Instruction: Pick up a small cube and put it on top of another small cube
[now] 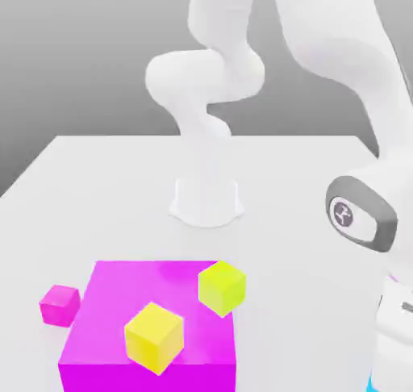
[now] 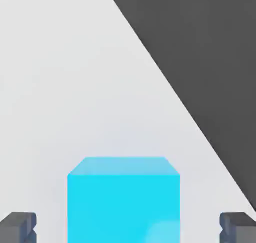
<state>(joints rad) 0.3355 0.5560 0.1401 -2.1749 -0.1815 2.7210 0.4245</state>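
Bare table [image 2: 60, 87] lies beyond the cyan cube [image 2: 123, 202]; gaps flank it inside the fingers [image 2: 19, 226].

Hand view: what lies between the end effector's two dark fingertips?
A cyan cube sits between the end effector's fingertips, resting on the white table. A bare gap shows on each side of it in the hand view.

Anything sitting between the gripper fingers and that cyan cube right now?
Nothing visible. In the hand view the cyan cube sits on the white table, centred between the two dark fingertips, with bare gaps on both sides. The gripper has a clear line onto it.
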